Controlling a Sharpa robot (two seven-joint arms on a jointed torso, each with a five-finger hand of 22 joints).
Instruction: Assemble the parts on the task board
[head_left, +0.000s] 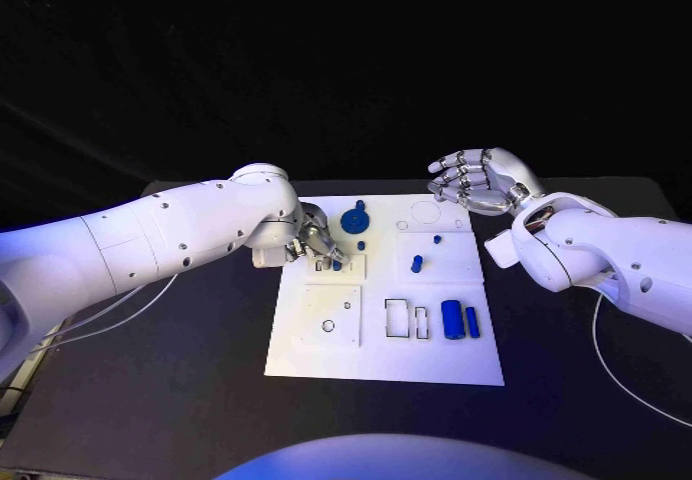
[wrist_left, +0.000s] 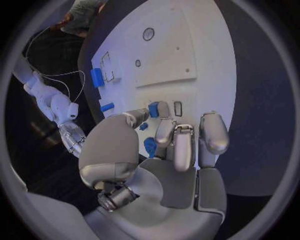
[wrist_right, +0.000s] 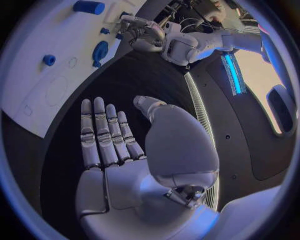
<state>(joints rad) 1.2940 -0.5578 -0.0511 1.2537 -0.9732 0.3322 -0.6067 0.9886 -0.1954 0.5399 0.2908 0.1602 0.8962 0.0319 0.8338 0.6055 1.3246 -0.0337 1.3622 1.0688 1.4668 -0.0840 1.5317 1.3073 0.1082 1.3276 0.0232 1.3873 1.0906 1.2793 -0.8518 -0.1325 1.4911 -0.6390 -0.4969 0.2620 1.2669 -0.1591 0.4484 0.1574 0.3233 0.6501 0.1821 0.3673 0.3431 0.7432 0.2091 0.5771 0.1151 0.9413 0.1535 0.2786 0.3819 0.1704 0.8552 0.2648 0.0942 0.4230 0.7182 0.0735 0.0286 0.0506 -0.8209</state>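
Black counter spreads out in front of you, and the white task board lies flat in the middle of it.

Some things are hard to see. In the head view your left hand sits over the left middle of the board, and the big white arm covers only the board's top left corner. A small blue part peeks out right under the fingers. In the left wrist view that same blue part sits between the thumb tip and a fingertip, so the hand looks like it is pinching it. The other fingers are curled down near the board. Another blue part is half hidden behind those fingers, and you cannot tell what shape it is.

Your right hand floats at the upper right of the picture, just past the board's top corner. It touches nothing. In the right wrist view its fingers are long and straight, side by side, with the thumb held apart, and the hand holds nothing.

Other blue parts lie on the board. A round one with a stem is near the top. A small peg stands near the middle. A fat cylinder and a thin bar lie side by side at the lower right.
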